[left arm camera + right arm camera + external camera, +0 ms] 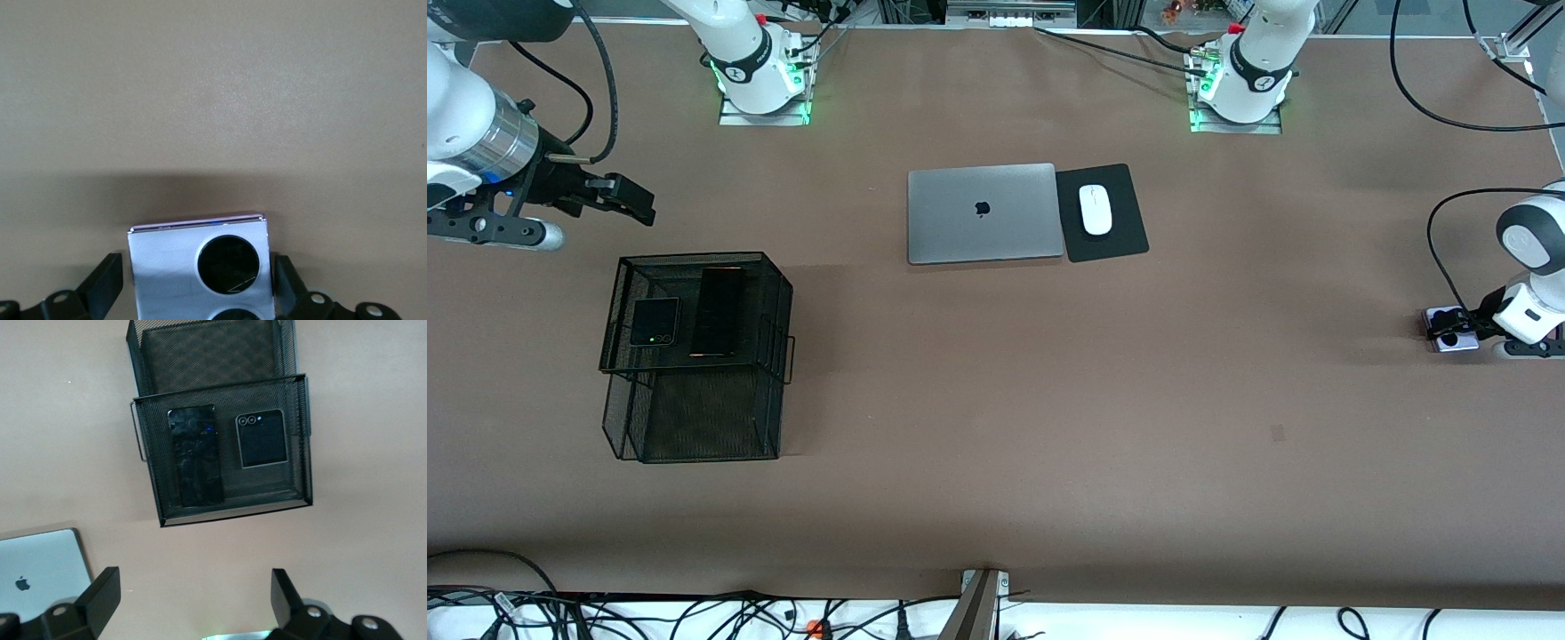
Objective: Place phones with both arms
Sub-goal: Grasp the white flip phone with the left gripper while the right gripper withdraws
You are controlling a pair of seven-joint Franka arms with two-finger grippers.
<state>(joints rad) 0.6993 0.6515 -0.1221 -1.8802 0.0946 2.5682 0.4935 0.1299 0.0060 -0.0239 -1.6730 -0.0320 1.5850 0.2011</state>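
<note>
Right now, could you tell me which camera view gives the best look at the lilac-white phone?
The left wrist view: the lilac-white phone fills the foreground between the open left gripper's fingers, one round black lens plain, the second cut off. The front view shows only a small patch of it at the left arm's end of the table, partly covered by that gripper. The right wrist view misses it.

Even overhead light, soft shadows

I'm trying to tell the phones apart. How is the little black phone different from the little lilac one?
The small black phone lies in the top tray of the black mesh basket, beside the long black phone; the lilac phone lies on the bare table at the left arm's end. The black one has small lenses in a corner; the lilac one's black lenses look big. The left tool is open around the lilac phone; no tool is at the black one. Both are squarish and lie flat.
</note>
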